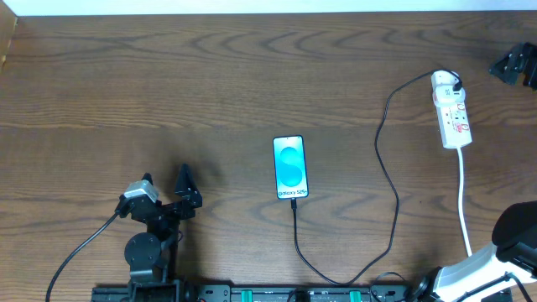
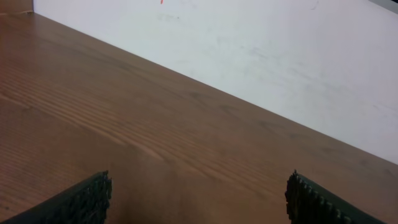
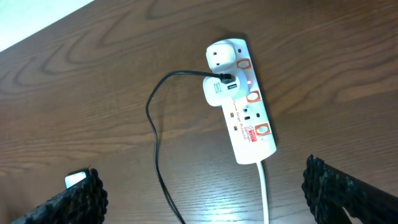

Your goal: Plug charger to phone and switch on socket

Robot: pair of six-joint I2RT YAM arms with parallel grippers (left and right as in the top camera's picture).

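Observation:
The phone (image 1: 290, 166) lies face up mid-table, its screen lit blue and white. The charger cable (image 1: 388, 180) runs from the phone's near end, loops along the front edge and rises to the socket (image 1: 451, 107), a white power strip at the far right. In the right wrist view the cable (image 3: 154, 134) ends in a black connector in a white adapter (image 3: 216, 92) seated in the socket (image 3: 245, 118). A small red light glows beside the adapter. My right gripper (image 3: 202, 190) is open and empty above the table near the strip. My left gripper (image 1: 165, 179) (image 2: 199, 199) is open and empty over bare table, front left.
The strip's white cord (image 1: 463, 197) runs to the front right, where my raised right arm (image 1: 518, 228) shows. My right gripper shows at the far right edge. A white wall (image 2: 261, 50) borders the table's far side.

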